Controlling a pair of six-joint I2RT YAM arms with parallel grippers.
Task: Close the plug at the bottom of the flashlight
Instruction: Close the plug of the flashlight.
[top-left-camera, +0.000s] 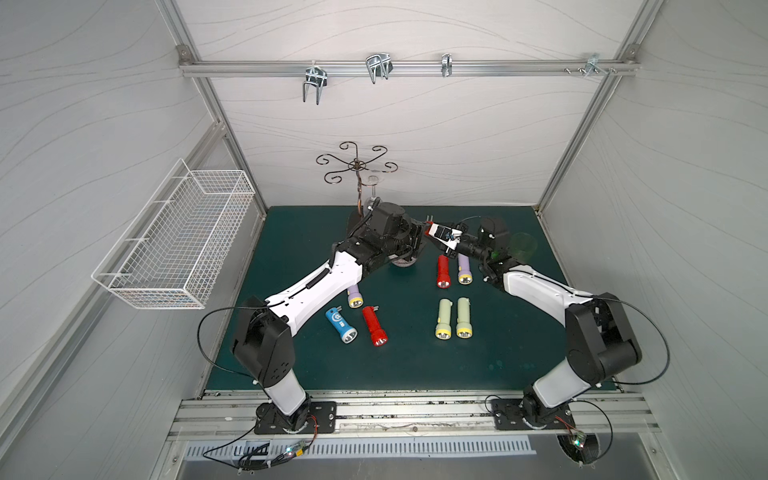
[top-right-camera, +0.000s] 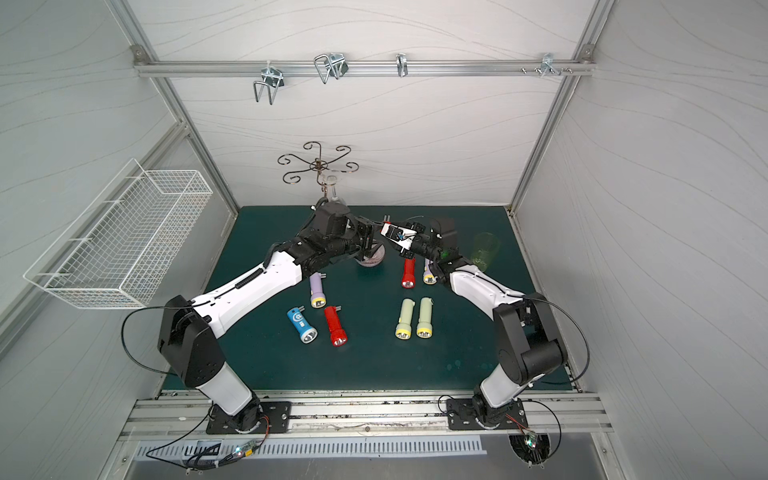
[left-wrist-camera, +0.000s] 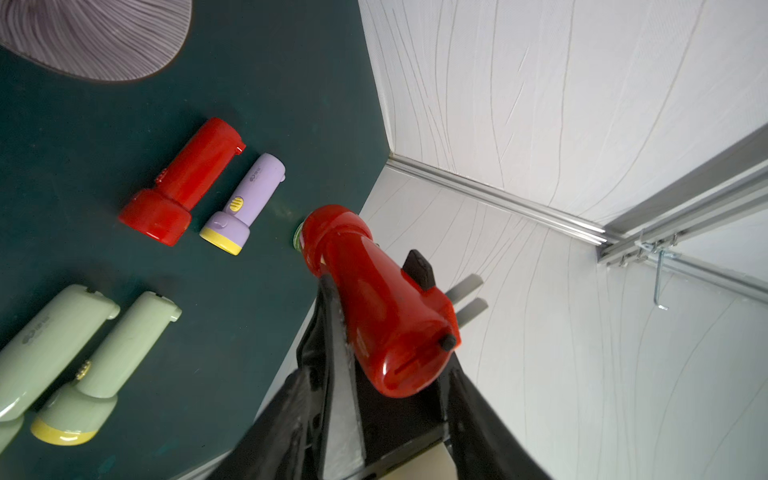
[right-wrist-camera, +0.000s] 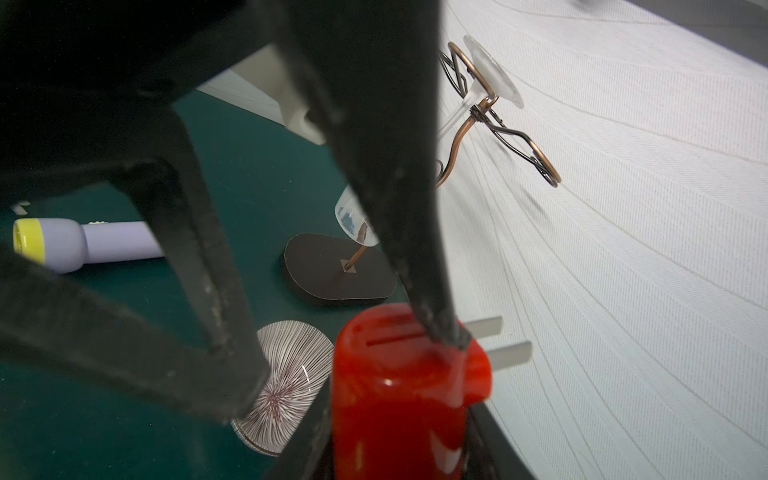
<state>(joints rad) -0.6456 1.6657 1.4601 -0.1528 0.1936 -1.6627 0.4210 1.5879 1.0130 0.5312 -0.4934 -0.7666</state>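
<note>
1. White walls (top-left-camera: 415, 124) stand on three sides of a dark green table (top-left-camera: 415, 365), and the back edge of the table meets the back wall.
2. Up in the air near that back edge, the right gripper (right-wrist-camera: 399, 436) squeezes the red flashlight (right-wrist-camera: 399, 395) by its body.
3. Its plug (right-wrist-camera: 484, 327) sticks out from the bottom end, with two flat metal pins pointing to the wall.
4. The left gripper (left-wrist-camera: 371, 272) has its fingers apart around that bottom end and grasps nothing. One fingertip (right-wrist-camera: 444, 332) touches the base of the plug, and the other stands off with a gap.
5. Right below lie a striped bowl (top-left-camera: 405, 262), a second red flashlight (top-left-camera: 443, 272) and a purple flashlight (top-left-camera: 464, 270).
6. Two pale green flashlights (top-left-camera: 444, 319) lie side by side nearer the front.
7. A blue flashlight (top-left-camera: 340, 326) lies by the left arm.
8. A green cup (top-left-camera: 523, 247) stands near the right edge, close to the right arm.
9. The widest bare green space is the front strip between the two arm bases.
</note>
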